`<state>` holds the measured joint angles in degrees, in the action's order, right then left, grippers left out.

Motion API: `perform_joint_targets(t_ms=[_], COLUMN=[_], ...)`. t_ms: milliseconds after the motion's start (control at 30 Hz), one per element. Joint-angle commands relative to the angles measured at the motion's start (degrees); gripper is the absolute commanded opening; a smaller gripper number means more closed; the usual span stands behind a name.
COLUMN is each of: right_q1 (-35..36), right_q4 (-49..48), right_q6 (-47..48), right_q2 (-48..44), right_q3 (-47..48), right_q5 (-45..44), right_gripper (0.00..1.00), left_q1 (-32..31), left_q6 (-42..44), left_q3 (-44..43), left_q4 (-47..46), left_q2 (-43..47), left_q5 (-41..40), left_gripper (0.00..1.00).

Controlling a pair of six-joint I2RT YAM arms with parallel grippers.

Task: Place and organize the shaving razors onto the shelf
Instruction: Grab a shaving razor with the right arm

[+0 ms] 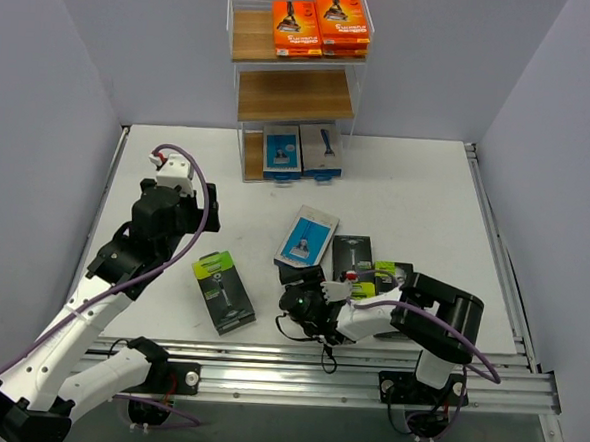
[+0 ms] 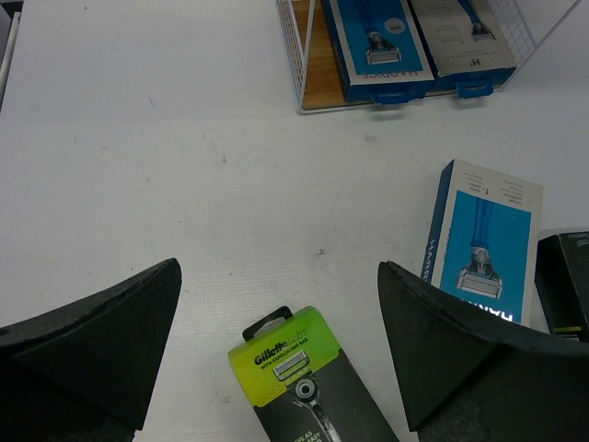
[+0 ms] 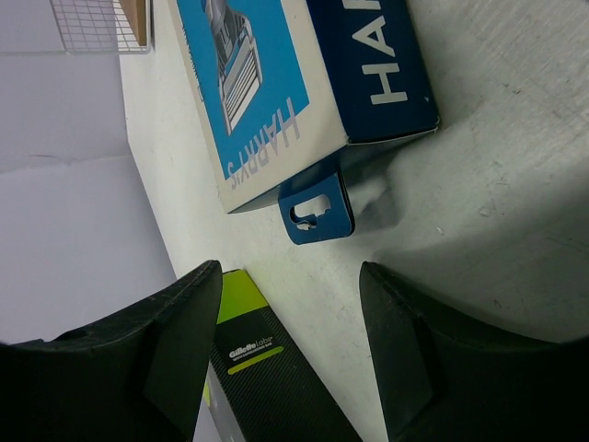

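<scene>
Tools both open, nothing held.

Top view: left tool (image 1: pixel 200 210) hangs over the desk (image 1: pixel 427 189); right tool (image 1: pixel 305 300) sits low, just beside the loose blue pack (image 1: pixel 309 237). Orange packs (image 1: pixel 319 27) are on the shelf (image 1: pixel 359 85) top tier, blue packs (image 1: pixel 301 151) on the bottom tier.

Left wrist: black-green pack (image 2: pixel 294 378) lies just short of my spread fingers (image 2: pixel 92 341).

Right wrist: the loose blue pack's hang tab (image 3: pixel 317 207) is straight ahead, untouched.

Step, I reckon: picking the next pack. Next move: the right tool advances, closes and soon reopens.

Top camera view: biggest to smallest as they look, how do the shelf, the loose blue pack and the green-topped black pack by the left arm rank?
1. Shelf, by far the largest.
2–3. Green-topped black pack and loose blue pack: about alike, too close to rank.
</scene>
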<state>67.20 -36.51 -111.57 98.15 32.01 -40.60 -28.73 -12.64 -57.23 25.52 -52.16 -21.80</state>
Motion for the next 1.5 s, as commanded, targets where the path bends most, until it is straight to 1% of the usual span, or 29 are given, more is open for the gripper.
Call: perform_joint_targets(t_ms=[0, 33, 100, 233, 333, 433, 633, 867, 1000, 1067, 1100, 1200, 1267, 1300, 1400, 1467], right_q1=[0.5, 0.7, 0.7, 0.7, 0.6, 0.2, -1.0, -2.5, -3.5, -3.7, -3.7, -3.8, -3.9, -4.0, -4.1, -4.1], right_q4=[14.3, 17.6, 20.1, 25.2, 27.6, 27.8, 24.3, 22.6, 20.8, 20.2, 19.6, 17.5, 16.4, 15.3, 14.5, 14.5], right_q6=[-4.8, -5.8, -8.0, -11.6, -13.4, -14.7, -13.9, -12.8, -11.4, -11.0, -10.9, -10.0, -9.2, -9.0, -8.2, -7.1], right_q2=[2.6, 2.8, 3.0, 3.4, 3.5, 3.8, 5.2, 5.8, 6.0, 6.2, 6.3, 6.5, 6.6, 6.5, 6.0, 5.3], right_q3=[2.3, 3.0, 4.5, 6.0, 6.7, 6.7, 5.7, 5.8, 5.8, 5.8, 5.6, 5.2, 4.7, 4.5, 4.0, 4.1], right_q5=[-3.4, -3.8, -5.4, -7.2, -7.8, -8.2, -7.7, -7.6, -7.4, -7.2, -7.1, -6.8, -6.5, -6.4, -6.4, -6.3], right_gripper=[0.58, 0.57, 0.57, 0.50, 0.47, 0.44, 0.42, 0.40, 0.32, 0.31, 0.27, 0.22, 0.17, 0.11, 0.01, 0.00], left_q1=[-0.4, -0.4, -0.4, -0.5, -0.7, -0.8, -1.2, -1.4, -1.6, -1.8, -1.8, -1.8, -1.8, -1.8, -1.8, -1.8], left_q6=[0.2, 0.1, 0.0, 0.0, 0.0, -0.1, -0.4, -0.5, -0.5, -0.5, -0.5, -0.5, -0.5, -0.4, -0.4, -0.4], left_q3=[-0.2, -0.2, -0.2, -0.1, -0.2, -0.1, -0.1, -0.1, -0.1, -0.1, -0.1, -0.1, -0.1, -0.1, -0.1, -0.1], left_q4=[-2.0, -2.0, -2.0, -2.1, -2.1, -2.1, -2.1, -2.1, -2.1, -2.1, -2.1, -2.1, -2.1, -2.1, -2.1, -2.1], left_q2=[1.1, 1.1, 1.1, 0.9, 0.9, 1.0, 0.7, 0.7, 0.6, 0.5, 0.5, 0.4, 0.3, 0.3, 0.0, 0.0], left_q5=[0.6, 0.8, 1.0, 1.1, 1.4, 1.7, 2.1, 2.6, 2.6, 2.5, 2.5, 2.4, 2.4, 2.4, 2.3, 2.3], left_gripper=[0.97, 0.97, 0.97, 0.97, 0.97, 0.97, 0.97, 0.97, 0.97, 0.97, 0.97, 0.97, 0.97, 0.97, 0.97, 0.97])
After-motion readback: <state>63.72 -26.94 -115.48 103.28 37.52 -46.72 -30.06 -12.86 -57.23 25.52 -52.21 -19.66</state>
